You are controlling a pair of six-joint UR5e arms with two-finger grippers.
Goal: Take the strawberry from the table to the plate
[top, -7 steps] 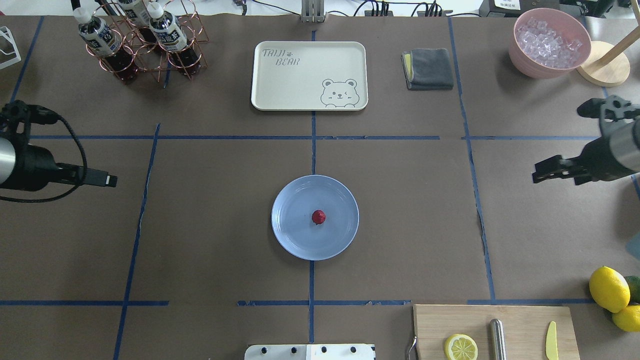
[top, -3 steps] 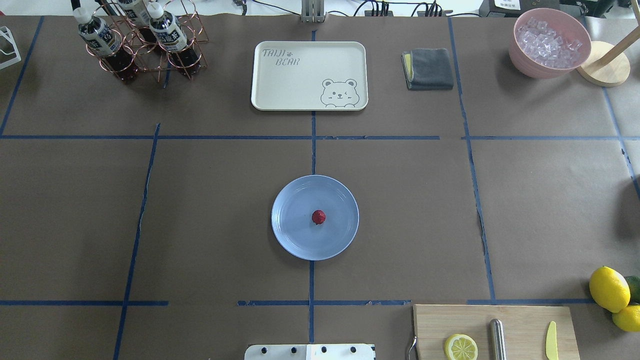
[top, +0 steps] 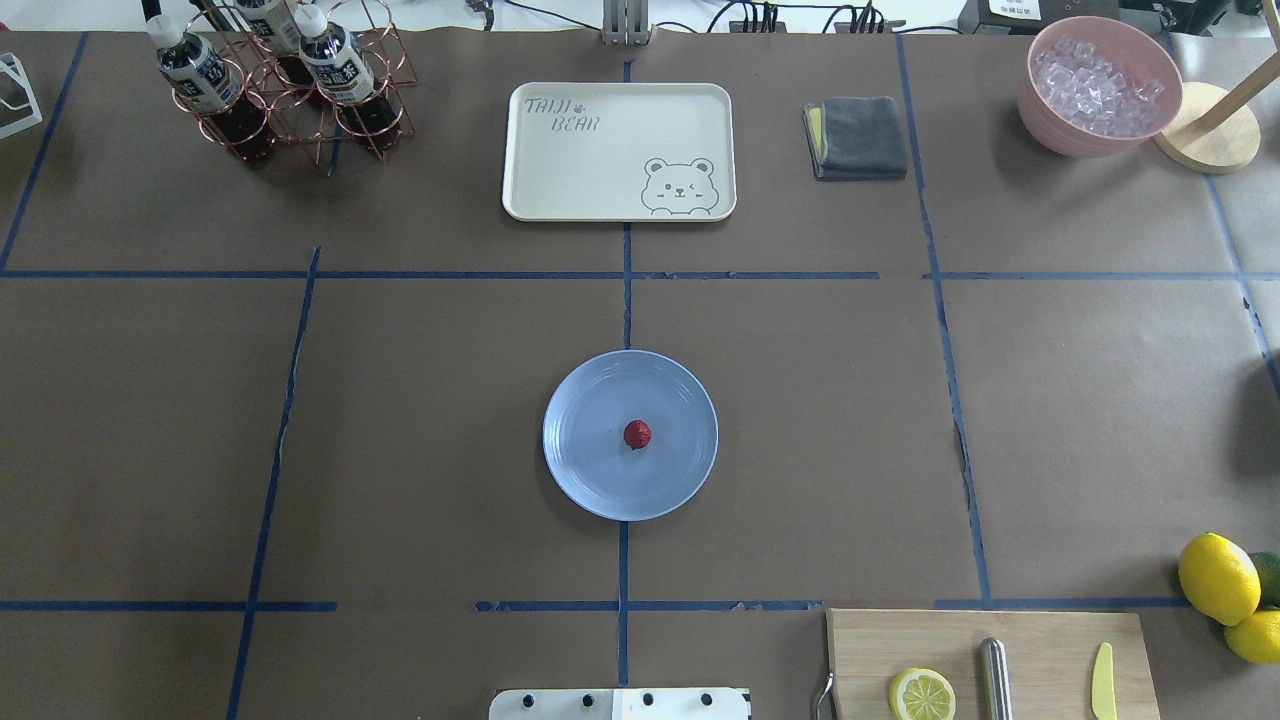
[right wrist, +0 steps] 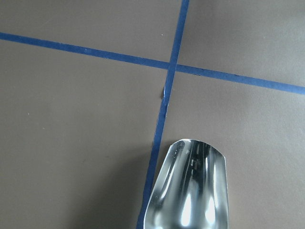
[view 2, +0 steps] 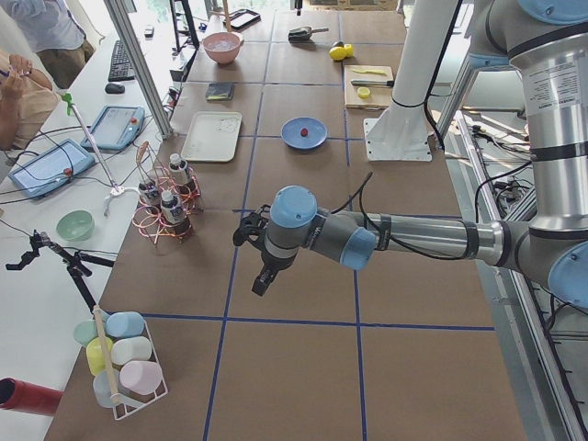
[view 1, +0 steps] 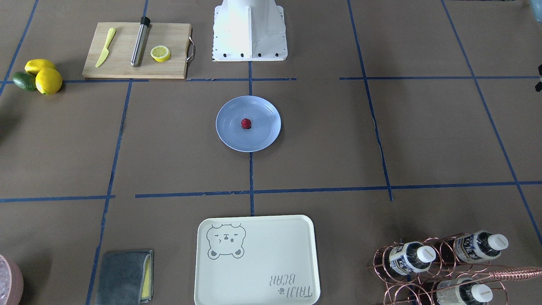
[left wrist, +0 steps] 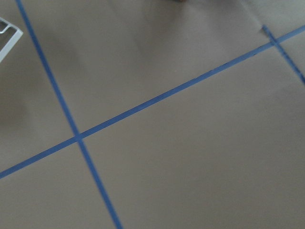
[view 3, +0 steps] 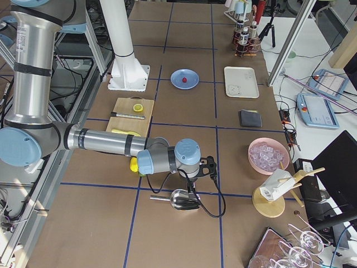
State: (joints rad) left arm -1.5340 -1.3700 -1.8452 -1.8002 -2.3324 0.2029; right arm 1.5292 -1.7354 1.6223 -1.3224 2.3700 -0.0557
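The small dark-red strawberry [top: 637, 434] lies near the middle of the pale blue plate [top: 590, 480], which stands on the brown table [top: 420, 420] at its centre line. The front-facing view shows the same strawberry [view 1: 246, 123] on the plate [view 1: 230, 135]. Neither arm appears in the overhead view. My left gripper [view 2: 261, 279] hangs over bare paper far off to the left of the plate. Far to the right, my right gripper [view 3: 196, 176] hovers just above a metal scoop [view 3: 181, 199]. The left one is wide open; whether the right is open or shut I cannot tell.
A cream bear tray [top: 618, 150], a folded grey cloth [top: 856, 137], a copper bottle rack [top: 285, 80] and a pink bowl of ice [top: 1098, 85] line the far side. A cutting board [top: 990, 665] with a lemon half and lemons [top: 1218, 578] sit near right.
Both arms, seen at the left and right edges of the overhead view a second ago, have drawn outward and left that view. The strawberry and plate have not moved.
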